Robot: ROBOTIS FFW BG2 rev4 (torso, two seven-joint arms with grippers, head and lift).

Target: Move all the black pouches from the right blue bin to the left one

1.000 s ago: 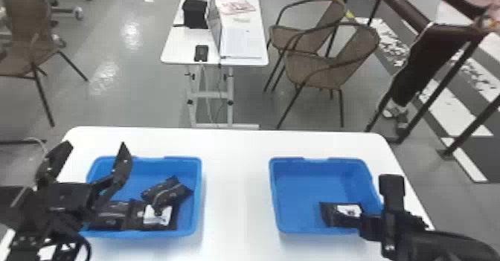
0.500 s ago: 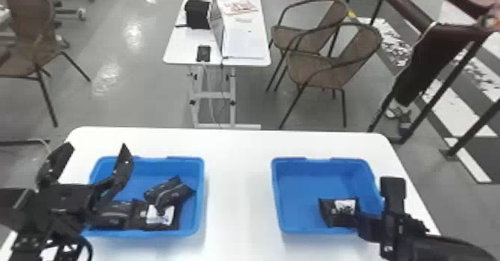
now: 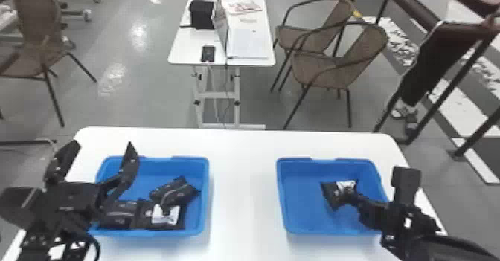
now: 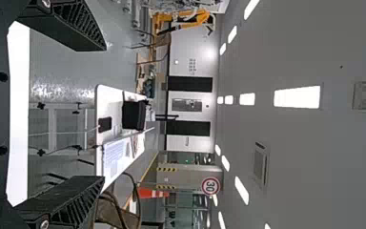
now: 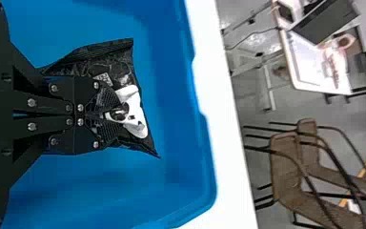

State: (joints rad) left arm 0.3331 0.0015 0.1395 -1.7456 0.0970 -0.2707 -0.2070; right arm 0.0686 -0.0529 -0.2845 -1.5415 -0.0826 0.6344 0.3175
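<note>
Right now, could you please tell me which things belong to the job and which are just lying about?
Job:
left blue bin
black pouches in it
right blue bin
black pouch in right gripper

Lying about:
brown chairs
far white table
black box

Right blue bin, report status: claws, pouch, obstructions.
Right claw shut on black pouch, pouch inside right blue bin. Left claw open, empty, near left blue bin. Nothing visible in the way.

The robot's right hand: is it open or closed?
Closed: in the right wrist view, its fingers come together at the tips, pinching a black pouch.
</note>
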